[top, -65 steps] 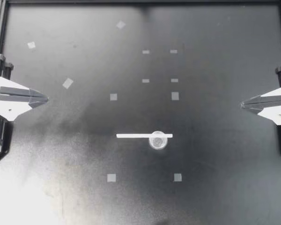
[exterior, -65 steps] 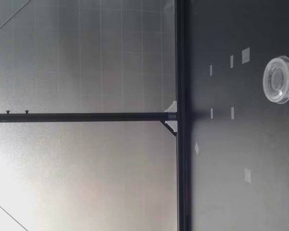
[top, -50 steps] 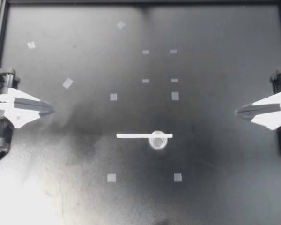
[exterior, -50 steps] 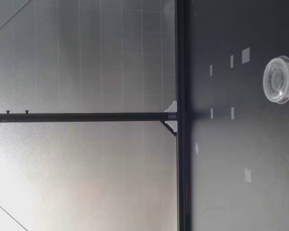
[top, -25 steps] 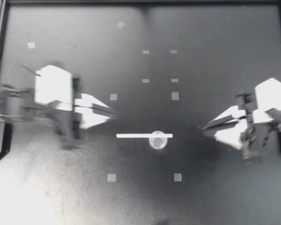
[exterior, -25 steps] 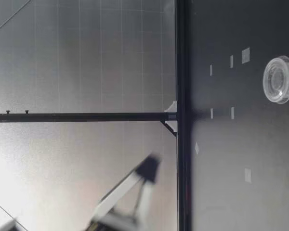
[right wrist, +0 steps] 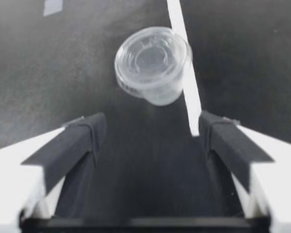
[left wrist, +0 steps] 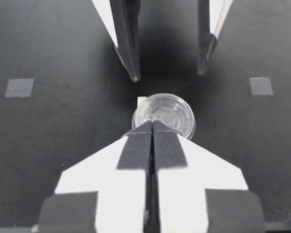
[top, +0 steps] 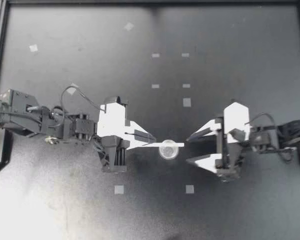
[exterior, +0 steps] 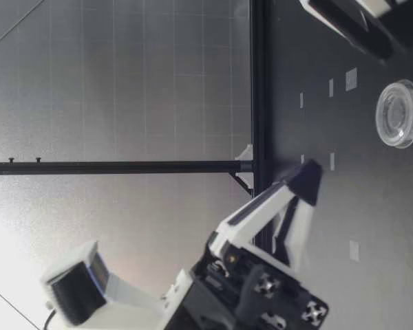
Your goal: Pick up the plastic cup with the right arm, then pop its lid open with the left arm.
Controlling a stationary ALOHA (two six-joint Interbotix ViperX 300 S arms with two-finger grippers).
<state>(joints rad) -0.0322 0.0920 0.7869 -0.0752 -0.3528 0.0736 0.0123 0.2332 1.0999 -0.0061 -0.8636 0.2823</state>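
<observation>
- Your left gripper (top: 154,136) stood left of centre in the top view. Its fingers were pressed together with nothing between them, and the tips were just beside the cup (top: 168,150).
- Your right gripper (top: 188,149) stood right of centre, fingers spread wide and holding nothing. The cup lay just ahead of the gap.
- The clear cup stood upright near the middle of the frame on the dark table (top: 240,60), over the right part of a white strip (top: 181,145).
- In the left wrist view, the cup (left wrist: 167,111) sat directly ahead of the closed tips, with the right gripper's fingers (left wrist: 125,43) beyond it.
- In the right wrist view, the cup (right wrist: 153,58) sat ahead of the open fingers, against the strip (right wrist: 186,82).
</observation>
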